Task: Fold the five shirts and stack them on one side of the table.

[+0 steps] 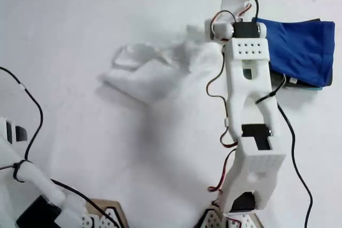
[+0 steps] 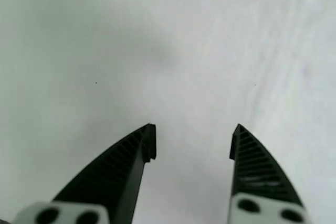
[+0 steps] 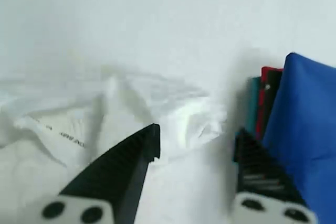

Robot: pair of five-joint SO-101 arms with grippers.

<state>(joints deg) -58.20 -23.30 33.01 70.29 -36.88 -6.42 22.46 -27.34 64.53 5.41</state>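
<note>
Shirt (image 1: 160, 73), white and crumpled, is lying in the middle of the desk (image 1: 64, 36); your right gripper (image 3: 197, 142) is hovering spread at its edge, just beside the blue-topped stack (image 1: 299, 46). Your left gripper (image 2: 192, 140) is hanging spread over the desk.

Your white shirt (image 1: 160, 73) melts into the white table (image 1: 64, 36), and you can't trace its near hem. Your right arm (image 1: 248, 78) hides where the shirt's right side ends and covers one edge of the blue shirt (image 1: 299, 46) at the table's far right corner. Under the blue one, only thin edges of folded shirts (image 3: 266, 103) peek out, too little to count. The left arm (image 1: 32, 180) is cut off at the picture's edge.
</note>
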